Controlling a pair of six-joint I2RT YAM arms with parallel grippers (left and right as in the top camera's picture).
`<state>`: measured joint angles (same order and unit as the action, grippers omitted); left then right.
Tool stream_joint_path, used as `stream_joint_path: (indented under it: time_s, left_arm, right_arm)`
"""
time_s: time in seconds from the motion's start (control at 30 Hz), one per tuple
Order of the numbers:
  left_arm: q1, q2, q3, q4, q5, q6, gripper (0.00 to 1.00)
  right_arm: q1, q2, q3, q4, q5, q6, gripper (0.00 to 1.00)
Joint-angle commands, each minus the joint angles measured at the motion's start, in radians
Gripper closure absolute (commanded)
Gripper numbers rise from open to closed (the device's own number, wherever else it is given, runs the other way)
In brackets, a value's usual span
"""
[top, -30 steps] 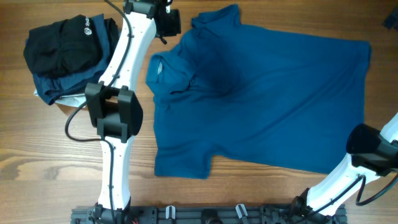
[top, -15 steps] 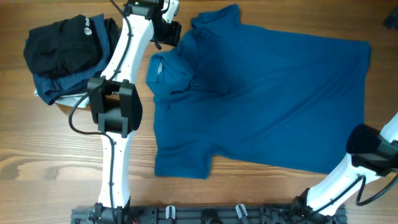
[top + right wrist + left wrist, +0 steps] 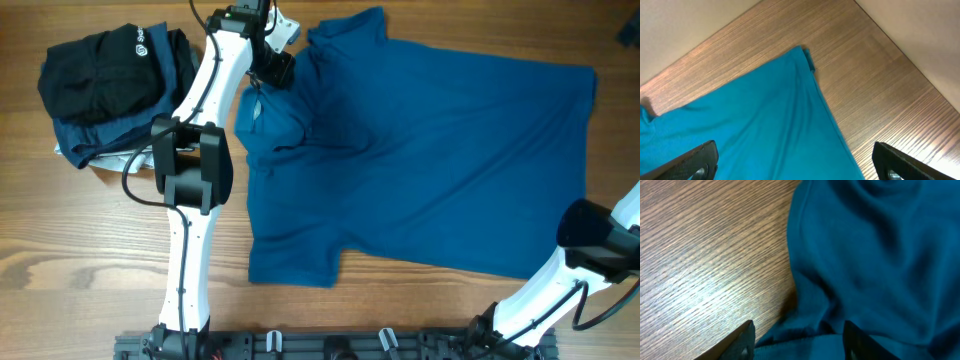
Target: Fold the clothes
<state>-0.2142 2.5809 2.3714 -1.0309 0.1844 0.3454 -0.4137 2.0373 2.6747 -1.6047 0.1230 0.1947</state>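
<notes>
The blue polo shirt [image 3: 430, 150] lies spread flat on the wooden table, its collar [image 3: 262, 112] at the left and its hem at the right. My left gripper [image 3: 277, 66] is at the shirt's upper left shoulder beside the collar. In the left wrist view its fingers [image 3: 800, 342] are open, low over the table, with a fold of the shirt's edge [image 3: 850, 270] between them. My right gripper [image 3: 800, 170] is wide open and empty, held above a corner of the shirt [image 3: 765, 115]. In the overhead view both arms show.
A black garment with a small white logo [image 3: 100, 70] lies on folded dark teal and grey pieces [image 3: 105, 135] at the table's far left. A black rail [image 3: 330, 345] runs along the front edge. Bare wood [image 3: 705, 255] lies left of the shirt.
My left gripper has moved right and down from the bare table onto the shirt's shoulder beside the collar. The right arm and the shirt have not moved.
</notes>
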Motion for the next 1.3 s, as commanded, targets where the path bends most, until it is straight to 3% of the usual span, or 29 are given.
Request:
stream_joint_path:
  time_s: [0.0,0.5,0.57,0.6,0.8,1.07,1.27]
  left_arm:
    - [0.008,0.008,-0.005,0.008,0.043,0.041,0.43]
    - [0.011,0.060,-0.005,0.057,0.024,0.044,0.51]
    - [0.011,0.060,-0.005,0.056,0.024,0.045,0.59]
    - [0.012,0.061,-0.005,0.056,0.023,0.045,0.77]
    - [0.034,0.061,-0.005,0.053,-0.095,0.026,0.94]
    - [0.113,0.061,-0.005,0.006,-0.181,-0.101,0.96]
    - [0.147,0.048,0.000,0.014,-0.183,-0.233,0.83]
  right_arm:
    - [0.000,0.001,0.000,-0.001,-0.012,0.015,0.01]
    - [0.000,0.001,0.000,-0.001,-0.012,0.015,0.00]
    - [0.000,0.001,0.000,-0.001,-0.012,0.014,0.00]
    - [0.000,0.001,0.000,-0.001,-0.012,0.014,0.00]
    - [0.000,0.001,0.000,-0.001,-0.012,0.015,0.00]
    - [0.000,0.001,0.000,-0.001,-0.012,0.014,0.01]
    - [0.000,0.001,0.000,-0.001,-0.012,0.014,0.00]
